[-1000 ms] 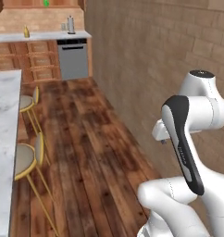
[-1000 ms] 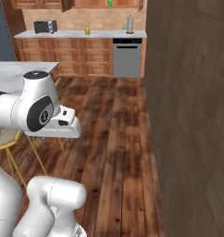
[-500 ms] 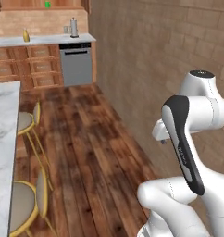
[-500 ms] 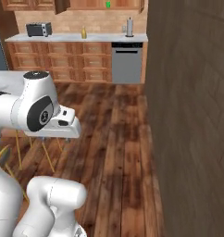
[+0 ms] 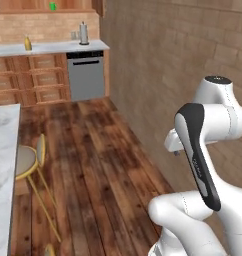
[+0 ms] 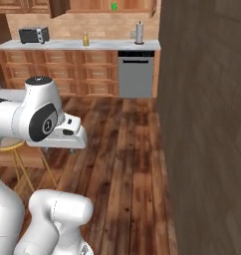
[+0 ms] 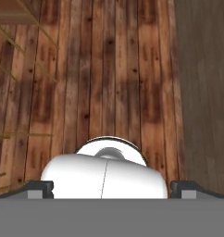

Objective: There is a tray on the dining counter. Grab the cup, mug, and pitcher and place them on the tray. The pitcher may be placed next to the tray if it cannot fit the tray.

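Marble, white and grey, ran along the left edge of the left base view: that was the dining counter [image 5: 4, 165], and I took it as my landmark. No tray stood on the stretch of it I could see. A stool [image 5: 27, 162] with a tan seat and thin brass legs was tucked just beside its long edge, and from the right base view the same counter [image 6: 8, 93] showed as a pale sliver behind the arm's shoulder.

Far beyond the counter's end, against the back wall, a second worktop [image 6: 77, 45] sat on wooden drawer fronts. A small mustard-yellow pitcher [image 5: 27, 44] stood on it, well apart from the dining counter. Higher still, on the wood above that worktop, was a small bright green thing [image 5: 52, 6]; too small for me to say whether it was the cup or the mug. A paper towel roll on a holder stood to the right of the pitcher, above a steel dishwasher [image 5: 86, 76], and a dark toaster oven [image 6: 34, 35] sat at the worktop's other end.

Between the dining counter and the brick wall [image 5: 183, 65] lay dark plank floor [image 5: 103, 165]. The gripper [image 7: 112, 187] hung over that floor, its two dark fingertips [image 7: 40, 187] standing as wide apart as they go, with nothing between them but floorboards and a white, rounded part of my own arm below.
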